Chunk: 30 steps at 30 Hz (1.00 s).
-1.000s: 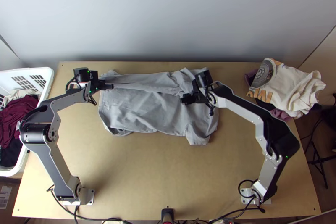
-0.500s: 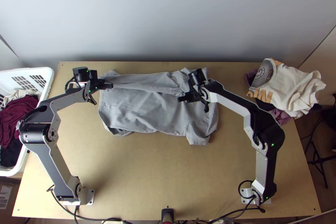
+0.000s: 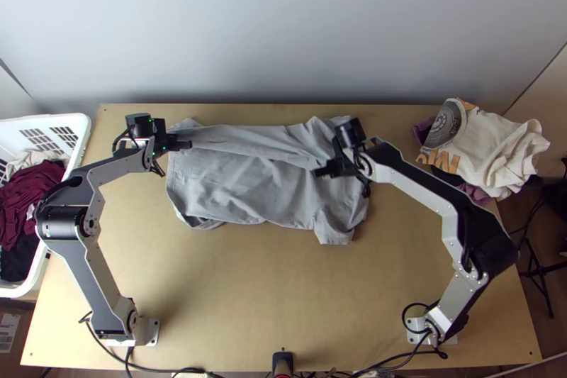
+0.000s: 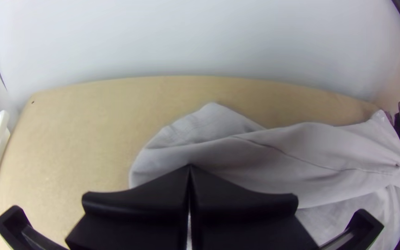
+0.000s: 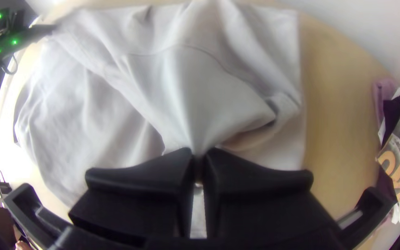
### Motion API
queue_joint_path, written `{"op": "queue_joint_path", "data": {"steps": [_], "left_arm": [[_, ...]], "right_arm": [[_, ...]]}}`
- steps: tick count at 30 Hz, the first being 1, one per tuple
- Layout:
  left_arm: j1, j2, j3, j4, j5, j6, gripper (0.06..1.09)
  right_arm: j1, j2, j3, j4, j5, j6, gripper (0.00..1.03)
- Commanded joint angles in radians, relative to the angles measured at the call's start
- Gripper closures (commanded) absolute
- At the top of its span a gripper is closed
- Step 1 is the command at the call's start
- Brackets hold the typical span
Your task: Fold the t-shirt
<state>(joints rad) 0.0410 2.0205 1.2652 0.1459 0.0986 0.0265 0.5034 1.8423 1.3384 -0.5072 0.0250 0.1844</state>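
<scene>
Both pinch the grey t-shirt point(image 3: 241, 183): the right tool point(image 3: 318, 172) and, apparently, the left tool point(image 3: 188, 145).

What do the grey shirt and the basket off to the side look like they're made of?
The t-shirt looks like thin, matte woven or knitted fabric, perhaps cotton: it wrinkles softly and has stitched seams. The basket seems to be moulded white plastic, smooth with a slight sheen, judging by its rounded rim and neat cut-out slots.

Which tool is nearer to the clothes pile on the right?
Right. The right tool pinches the t-shirt toward the end facing the pile; the left tool is at the t-shirt's opposite end, farther off.
</scene>
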Motion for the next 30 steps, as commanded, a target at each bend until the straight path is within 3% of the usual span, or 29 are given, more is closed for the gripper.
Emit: {"op": "queue_joint_path", "data": {"steps": [1, 10, 12, 13, 15, 16, 19, 20, 23, 25, 30], "left_arm": [[-0.013, -0.003, 0.005, 0.001, -0.01, -0.011, 1.05], [-0.006, -0.017, -0.003, -0.012, -0.027, -0.004, 1.05], [-0.003, -0.019, -0.003, -0.014, -0.033, -0.002, 1.05], [-0.001, -0.02, -0.003, -0.017, -0.033, -0.002, 1.05], [0.002, -0.034, -0.006, -0.037, -0.033, -0.002, 1.05], [0.002, -0.042, -0.006, -0.055, -0.031, -0.002, 1.05], [0.002, -0.083, -0.006, -0.134, -0.02, -0.013, 1.02], [0.003, -0.101, -0.007, -0.166, -0.013, -0.022, 0.95], [0.014, -0.195, -0.03, -0.279, 0.059, -0.051, 0.61], [0.03, -0.281, -0.07, -0.316, 0.119, -0.071, 0.49], [0.057, -0.491, -0.175, -0.424, 0.147, -0.085, 0.45]], "right_arm": [[0.03, -0.077, -0.139, -0.008, -0.031, -0.008, 1.0], [0.003, -0.066, -0.193, -0.013, -0.031, -0.063, 1.0], [-0.031, -0.06, -0.202, -0.008, -0.03, -0.089, 0.91], [-0.046, -0.051, -0.208, -0.008, -0.031, -0.102, 0.75], [-0.078, -0.029, -0.216, -0.008, -0.03, -0.105, 0.19], [-0.092, -0.015, -0.211, -0.008, -0.031, -0.103, 0.02], [-0.12, -0.02, -0.196, -0.008, -0.031, -0.091, 0.03], [-0.128, -0.041, -0.194, -0.007, -0.031, -0.077, 0.03], [-0.154, -0.164, -0.223, 0.001, -0.051, -0.04, 0.03], [-0.167, -0.272, -0.258, 0.002, -0.102, -0.023, 0.03], [-0.169, -0.512, -0.32, 0.001, -0.151, 0.03, 0.03]]}}
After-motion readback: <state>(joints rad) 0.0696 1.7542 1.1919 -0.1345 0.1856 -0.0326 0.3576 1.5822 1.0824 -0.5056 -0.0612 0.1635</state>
